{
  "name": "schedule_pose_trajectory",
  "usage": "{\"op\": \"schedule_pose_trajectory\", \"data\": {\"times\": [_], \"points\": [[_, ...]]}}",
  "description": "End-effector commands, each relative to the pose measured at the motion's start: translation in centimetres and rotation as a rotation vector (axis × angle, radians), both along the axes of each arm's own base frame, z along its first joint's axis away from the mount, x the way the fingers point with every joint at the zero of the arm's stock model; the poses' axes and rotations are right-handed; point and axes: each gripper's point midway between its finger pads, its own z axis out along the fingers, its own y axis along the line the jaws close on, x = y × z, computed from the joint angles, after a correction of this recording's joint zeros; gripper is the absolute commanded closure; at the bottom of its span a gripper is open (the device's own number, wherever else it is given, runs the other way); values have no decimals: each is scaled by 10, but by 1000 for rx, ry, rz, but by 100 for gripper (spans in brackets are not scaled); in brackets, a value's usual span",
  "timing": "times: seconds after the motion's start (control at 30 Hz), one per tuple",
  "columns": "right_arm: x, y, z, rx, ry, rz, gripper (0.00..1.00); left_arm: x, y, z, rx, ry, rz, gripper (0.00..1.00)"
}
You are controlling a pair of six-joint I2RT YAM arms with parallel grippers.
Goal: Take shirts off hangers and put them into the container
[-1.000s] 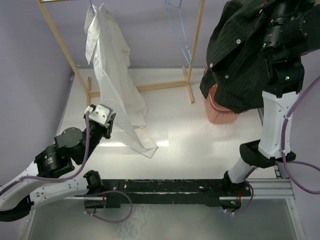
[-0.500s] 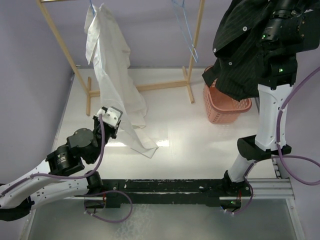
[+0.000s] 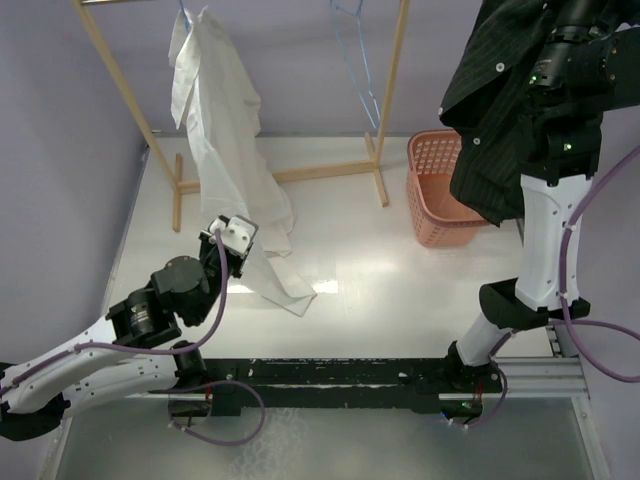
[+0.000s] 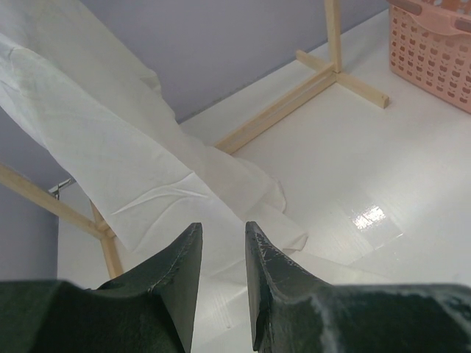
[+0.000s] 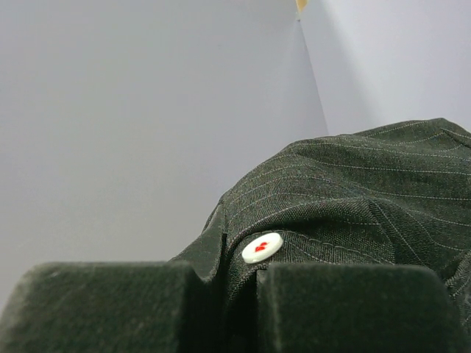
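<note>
While the left claw (image 4: 221, 246) is hovering well above the surface (image 3: 400, 280), its two pads narrowly apart with nothing between them, the tail of the white shirt (image 3: 225, 140) is lying crumpled on the white top just ahead. The cloth is looking thin, light and wholly limp, so it is likely to sag and drag rather than lift as one piece. The loose hem near the claw is offering the readiest pinch, though a hold nearer the collar would probably be doing more to slip it off the blue hanger (image 3: 183, 15) at the top of the wooden rack (image 3: 395, 90).

To the right, the right claw (image 5: 239, 283) is clamping a fold of the black shirt (image 3: 495, 120) beside a white button and holding it high. The pinstriped cloth is draping over the arm, free of any hanger, and in the overhead view its lower edge is overlapping the right side of the pink basket (image 3: 430, 215). A second blue hanger (image 3: 358, 70) is hanging bare by the rack's right pole. The surface is looking glossy and smooth, giving cloth little to catch on, and plain lilac walls (image 3: 290, 60) are closing in the scene behind.
</note>
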Motion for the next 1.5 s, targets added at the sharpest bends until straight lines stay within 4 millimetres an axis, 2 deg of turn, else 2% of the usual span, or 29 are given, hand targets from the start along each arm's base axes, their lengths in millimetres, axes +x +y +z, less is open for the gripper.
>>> {"op": "schedule_pose_trajectory", "data": {"times": [0.0, 0.13, 0.23, 0.4, 0.57, 0.73, 1.03, 1.17, 1.2, 1.3, 1.47], "points": [[14, 3, 7, -1, -48, 15, 100, -2, 2, 3, -77, -4, 0, 66], [36, -2, -1, 19, -48, 22, 100, -3, 5, -1, -84, 3, 6, 66], [60, -11, -16, 38, -17, 40, 100, -2, 4, -3, -84, 9, 2, 66], [95, -27, -50, 38, 90, 9, 100, 0, 1, -7, -74, 17, -5, 66], [121, -33, -101, 25, 263, 21, 100, 1, 3, -5, -87, 17, -2, 66], [142, -31, -170, 12, 462, 33, 100, 2, 4, -6, -100, 27, -9, 66], [156, -37, -292, 59, 749, -5, 100, 3, -1, -8, -101, 42, -27, 66], [147, -33, -376, 114, 917, 11, 100, 4, -2, -10, -102, 62, -31, 66], [145, -32, -405, 126, 971, 17, 100, 4, -1, -10, -104, 65, -31, 66], [143, -29, -453, 134, 1073, 27, 99, 3, -2, -10, -111, 61, -37, 66], [148, -7, -535, 191, 1264, 137, 95, 3, -3, -11, -107, 67, -43, 66]]}}
